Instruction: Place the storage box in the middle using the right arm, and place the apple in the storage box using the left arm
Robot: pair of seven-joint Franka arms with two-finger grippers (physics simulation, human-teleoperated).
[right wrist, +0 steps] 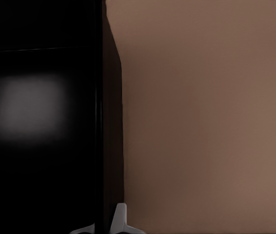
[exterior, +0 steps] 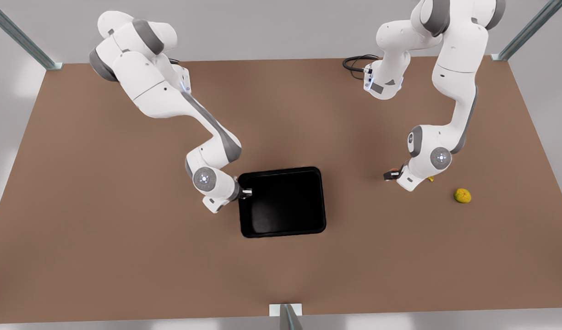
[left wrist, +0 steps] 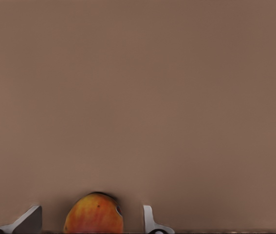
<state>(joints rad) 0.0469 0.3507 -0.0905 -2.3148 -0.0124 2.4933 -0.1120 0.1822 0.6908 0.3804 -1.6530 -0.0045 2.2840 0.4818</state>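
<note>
The black storage box [exterior: 281, 201] lies in the middle of the brown table. My right gripper [exterior: 246, 192], on the arm at the front view's left, is shut on the box's left wall [right wrist: 109, 146], with one pale finger [right wrist: 120, 219] on the wall's outer face. The reddish-orange apple [left wrist: 94, 217] sits on the table between the fingers of my left gripper [left wrist: 91, 223], which is open with a gap on each side of the fruit. In the front view the apple [exterior: 390, 173] shows at the tip of the arm on the right.
A yellow-green round fruit [exterior: 462, 195] lies on the table to the right of the left arm. A bit of yellow banana [exterior: 430, 179] peeks out from behind that arm's wrist. A black cable [exterior: 356, 64] loops at the table's far edge.
</note>
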